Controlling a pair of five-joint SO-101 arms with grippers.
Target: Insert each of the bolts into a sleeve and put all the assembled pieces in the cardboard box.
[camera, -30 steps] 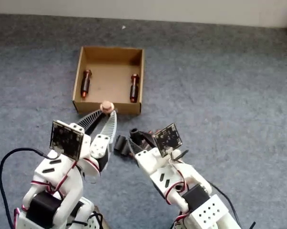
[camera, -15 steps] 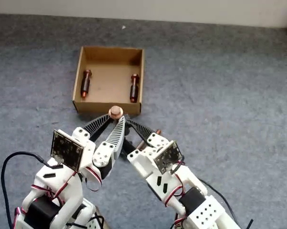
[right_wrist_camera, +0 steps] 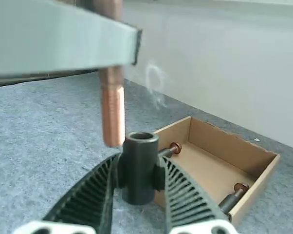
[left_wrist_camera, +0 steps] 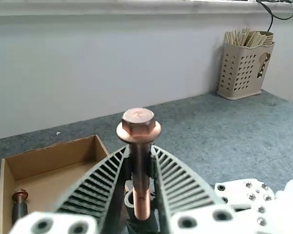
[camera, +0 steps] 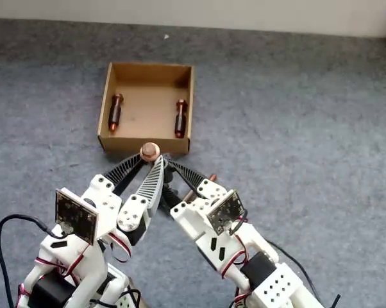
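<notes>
Beside the cardboard box (camera: 145,145), the left claw (left_wrist_camera: 139,151) clamps the hex bolt (left_wrist_camera: 138,127) upright, tip near the mouth of the black sleeve (right_wrist_camera: 139,151) pinched in the right claw (right_wrist_camera: 138,168), ready for insertion.

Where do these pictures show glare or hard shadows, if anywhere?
High view: even light, no hard shadow around the cardboard box. Left wrist view: a mild sheen along the bolt in the left tool. Right wrist view: the sleeve looks matte, without glare.

Left hand (camera: 148,162) and right hand (camera: 169,174) clamped, tips close together.
</notes>
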